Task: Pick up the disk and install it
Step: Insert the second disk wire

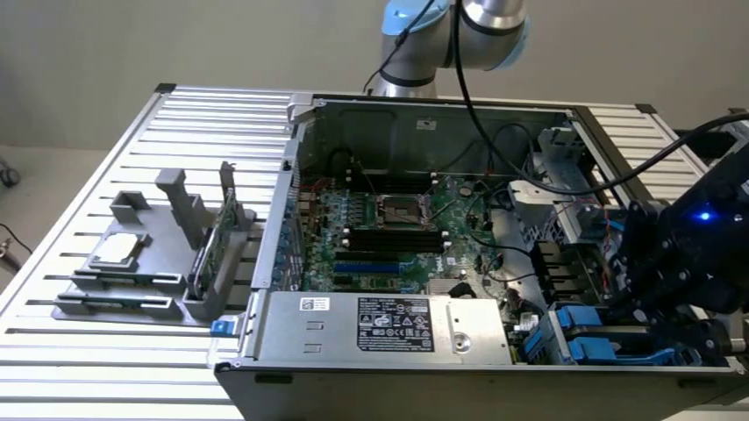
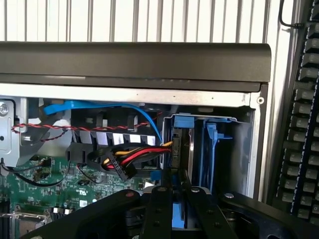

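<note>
My black gripper (image 2: 175,199) has its fingers clamped on the blue-framed silver-grey metal disk (image 2: 180,149), standing on edge in the drive bay at the open computer case's (image 1: 351,110) corner. If it tilts, I judge its carrier could jam against the neighbouring blue rail (image 2: 212,149). My wrist view reveals the red-yellow-black cable bundle (image 2: 132,158) touching it; the exterior view shows blue bays (image 1: 591,338) instead.

A plain beige wall (image 1: 153,39) runs along the far side, evenly lit. Below it, on the exterior view's left, lies a strip of pale floor (image 1: 47,167). The table (image 1: 70,351) has a top of white ribbed metal slats that stretches from the far edge to the near edge.
</note>
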Controlling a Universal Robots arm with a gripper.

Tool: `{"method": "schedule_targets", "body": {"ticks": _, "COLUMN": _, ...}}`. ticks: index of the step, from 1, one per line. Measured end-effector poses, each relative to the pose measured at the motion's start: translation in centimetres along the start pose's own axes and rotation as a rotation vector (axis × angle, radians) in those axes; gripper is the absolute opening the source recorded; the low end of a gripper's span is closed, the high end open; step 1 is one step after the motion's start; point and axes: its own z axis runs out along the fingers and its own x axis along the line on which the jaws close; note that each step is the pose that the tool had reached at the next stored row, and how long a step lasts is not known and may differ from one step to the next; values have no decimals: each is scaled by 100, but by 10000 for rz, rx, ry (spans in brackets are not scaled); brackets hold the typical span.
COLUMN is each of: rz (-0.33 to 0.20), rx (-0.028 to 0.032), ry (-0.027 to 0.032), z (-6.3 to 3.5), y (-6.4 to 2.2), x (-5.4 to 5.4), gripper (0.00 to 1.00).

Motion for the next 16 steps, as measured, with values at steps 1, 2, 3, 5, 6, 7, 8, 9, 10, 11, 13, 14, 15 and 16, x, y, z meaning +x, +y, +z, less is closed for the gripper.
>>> {"method": "schedule_targets", "body": {"ticks": 1, "rz": 0, "rx": 0, "ry": 14, "z": 1, "y": 0, "x": -6, "gripper": 17}}
{"method": "schedule_targets", "body": {"ticks": 2, "rz": 1, "rx": 0, "ry": 23, "z": 1, "y": 1, "x": -8, "gripper": 17}}
{"method": "schedule_targets", "body": {"ticks": 3, "rz": 2, "rx": -1, "ry": 29, "z": 0, "y": 1, "x": -9, "gripper": 17}}
{"method": "schedule_targets", "body": {"ticks": 5, "rz": 3, "rx": 10, "ry": 41, "z": -15, "y": 3, "x": -8, "gripper": 17}}
{"method": "schedule_targets", "body": {"ticks": 6, "rz": 3, "rx": 11, "ry": 38, "z": -29, "y": 3, "x": -7, "gripper": 17}}
{"method": "schedule_targets", "body": {"ticks": 7, "rz": 4, "rx": 12, "ry": 40, "z": -41, "y": 3, "x": -6, "gripper": 17}}
{"method": "schedule_targets", "body": {"ticks": 8, "rz": 4, "rx": 12, "ry": 47, "z": -55, "y": 4, "x": -4, "gripper": 17}}
{"method": "schedule_targets", "body": {"ticks": 9, "rz": 5, "rx": 12, "ry": 57, "z": -72, "y": 4, "x": -2, "gripper": 17}}
{"method": "schedule_targets", "body": {"ticks": 10, "rz": 4, "rx": 11, "ry": 68, "z": -89, "y": 4, "x": 1, "gripper": 17}}
{"method": "schedule_targets", "body": {"ticks": 11, "rz": 4, "rx": 11, "ry": 76, "z": -104, "y": 2, "x": 3, "gripper": 17}}
{"method": "schedule_targets", "body": {"ticks": 13, "rz": 4, "rx": 9, "ry": 91, "z": -112, "y": 1, "x": 4, "gripper": 17}}
{"method": "schedule_targets", "body": {"ticks": 14, "rz": 4, "rx": 7, "ry": 94, "z": -113, "y": 1, "x": 4, "gripper": 17}}
{"method": "schedule_targets", "body": {"ticks": 15, "rz": 4, "rx": 6, "ry": 98, "z": -114, "y": 0, "x": 4, "gripper": 17}}
{"method": "schedule_targets", "body": {"ticks": 16, "rz": 5, "rx": 5, "ry": 105, "z": -115, "y": 0, "x": 4, "gripper": 17}}
